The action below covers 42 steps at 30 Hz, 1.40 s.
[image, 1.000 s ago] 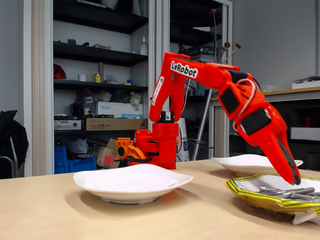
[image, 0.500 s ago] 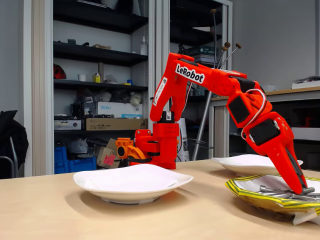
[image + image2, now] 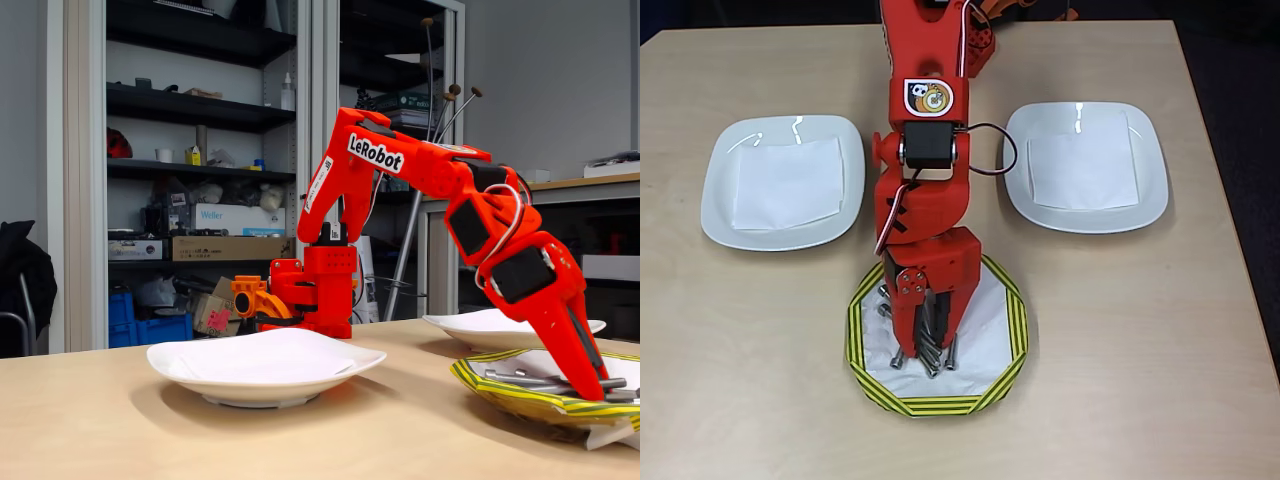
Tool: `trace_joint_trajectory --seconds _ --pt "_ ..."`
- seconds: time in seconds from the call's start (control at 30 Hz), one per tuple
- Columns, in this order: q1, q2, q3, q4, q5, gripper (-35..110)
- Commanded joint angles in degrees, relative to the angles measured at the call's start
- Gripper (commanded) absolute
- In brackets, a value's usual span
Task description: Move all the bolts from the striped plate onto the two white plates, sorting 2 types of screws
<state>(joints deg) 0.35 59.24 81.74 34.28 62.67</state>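
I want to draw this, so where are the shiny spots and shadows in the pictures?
In the overhead view, small bright glints sit on the rims of the two white plates, and the table looks evenly lit. In the fixed view, a soft shadow lies under the near white plate, and the claw and bolts look sharp, not blurry.

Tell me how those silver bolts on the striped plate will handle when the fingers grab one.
The bolts look like smooth round metal, so one may well slip or roll out of the fingers. They lie heaped on the striped plate, so a neighbour could get dragged along. Probably stiff and heavy for their size.
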Motion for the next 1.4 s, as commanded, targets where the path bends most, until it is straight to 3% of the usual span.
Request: trace_joint_trajectory --seconds 0.0,0.77,1.37 --pt "2.11 -0.18 -0.97 1.58 0.53 1" --pt "2.02 -0.62 -22.68 23.03 -6.5 0" --pt "-8.17 -3.87 -13.71 11.07 7.47 0"
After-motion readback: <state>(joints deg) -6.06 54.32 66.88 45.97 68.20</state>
